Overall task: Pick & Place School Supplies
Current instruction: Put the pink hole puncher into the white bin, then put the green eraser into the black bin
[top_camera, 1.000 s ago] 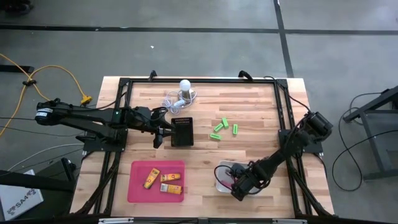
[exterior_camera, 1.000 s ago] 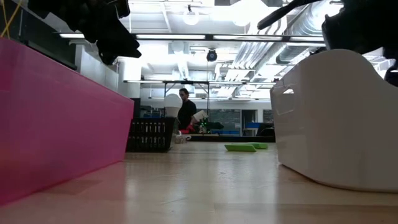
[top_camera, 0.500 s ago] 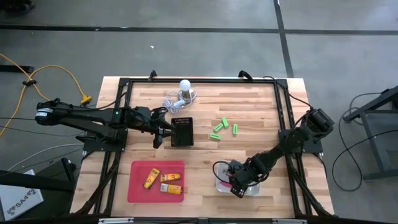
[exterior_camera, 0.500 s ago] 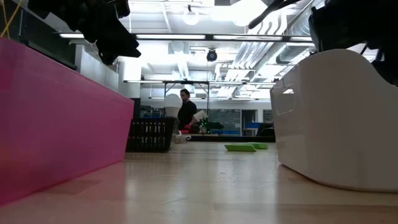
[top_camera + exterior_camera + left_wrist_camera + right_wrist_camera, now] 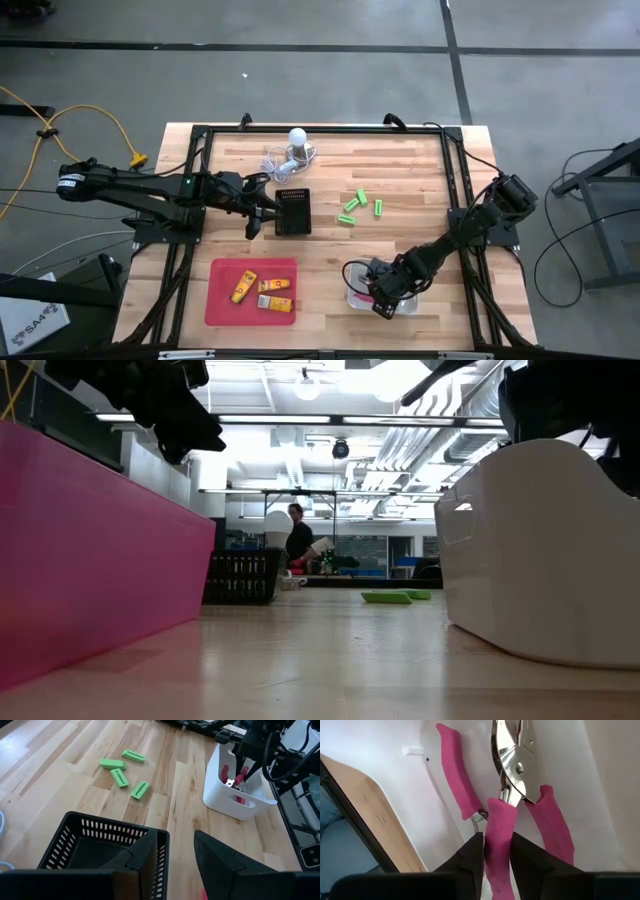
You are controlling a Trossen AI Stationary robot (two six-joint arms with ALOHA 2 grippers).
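We see the right gripper [image 5: 496, 851] down inside the white bin [image 5: 356, 297] at the near side of the wooden table [image 5: 400, 240]. Its two dark fingers [image 5: 467, 857] are pressed close on one pink handle of the pink-handled tool [image 5: 512, 795], so it has a firm hold of it. The tool's shiny metal part and its other pink handles show against the white wall of the bin. From the left wrist view we see the same tool [image 5: 235, 779] sticking up in the white bin [image 5: 222, 800] with the right arm above it. The left gripper [image 5: 175, 850] hangs at the left edge of the black basket [image 5: 90, 842], and its fingers are a little way apart with nothing between them. In the high view the black basket [image 5: 293, 210] sits near the middle of the table, and the left gripper [image 5: 258, 212] is right beside it. The green pieces [image 5: 359, 205] lie loose on the wood, well apart from the basket [image 5: 122, 770]. The yellow-orange pieces [image 5: 262, 291] lie in the pink tray [image 5: 222, 270] at the near left. In the low view the pink tray [image 5: 90, 550] and the white bin [image 5: 540, 550] stand big on each side, and a person [image 5: 298, 538] stands far back in the room.
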